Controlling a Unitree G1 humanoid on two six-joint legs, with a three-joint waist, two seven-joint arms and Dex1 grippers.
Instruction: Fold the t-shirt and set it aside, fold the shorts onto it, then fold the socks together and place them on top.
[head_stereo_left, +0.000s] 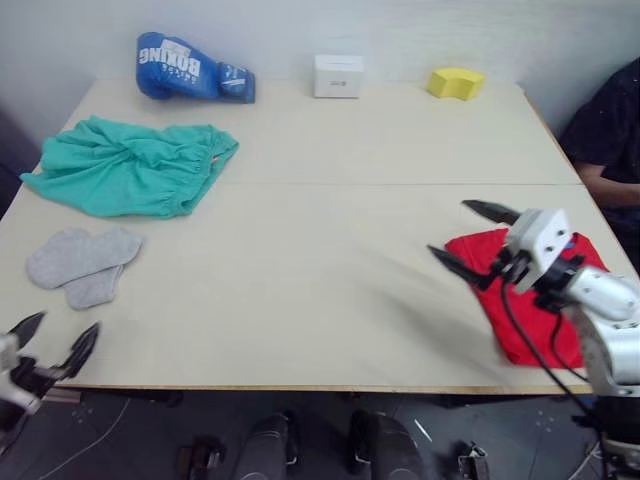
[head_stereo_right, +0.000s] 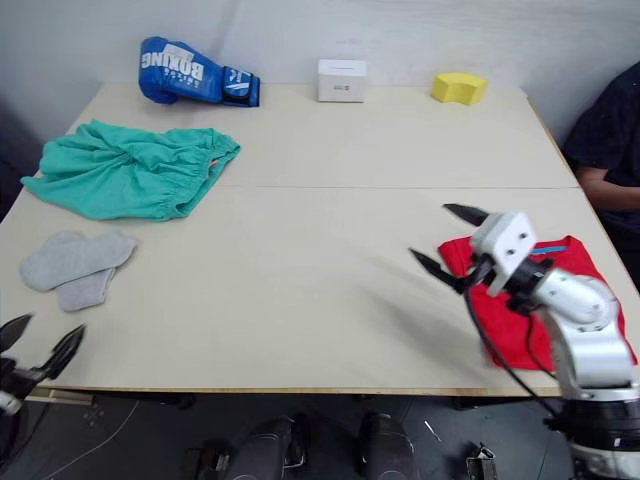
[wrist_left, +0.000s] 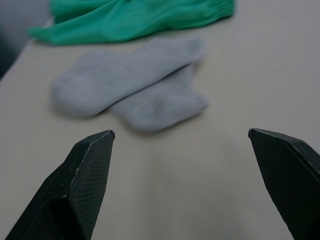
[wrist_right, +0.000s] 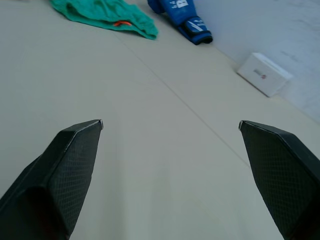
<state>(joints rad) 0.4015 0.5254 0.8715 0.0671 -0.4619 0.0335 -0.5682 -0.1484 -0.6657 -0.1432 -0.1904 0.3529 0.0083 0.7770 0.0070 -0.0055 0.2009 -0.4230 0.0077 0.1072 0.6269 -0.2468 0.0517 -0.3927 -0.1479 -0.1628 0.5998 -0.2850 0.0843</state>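
You see the right tool (head_stereo_left: 478, 238) wide open and empty, just above the near right part of the worktop (head_stereo_left: 330, 250), at the edge of the folded t-shirt (head_stereo_left: 520, 300). The left tool (head_stereo_left: 55, 338) is also open and holds nothing, at the near left edge, close to the socks (head_stereo_left: 82, 262). The shorts (head_stereo_left: 130, 165) lie unfolded at the far left, near a blue boxing glove (head_stereo_left: 190, 68).
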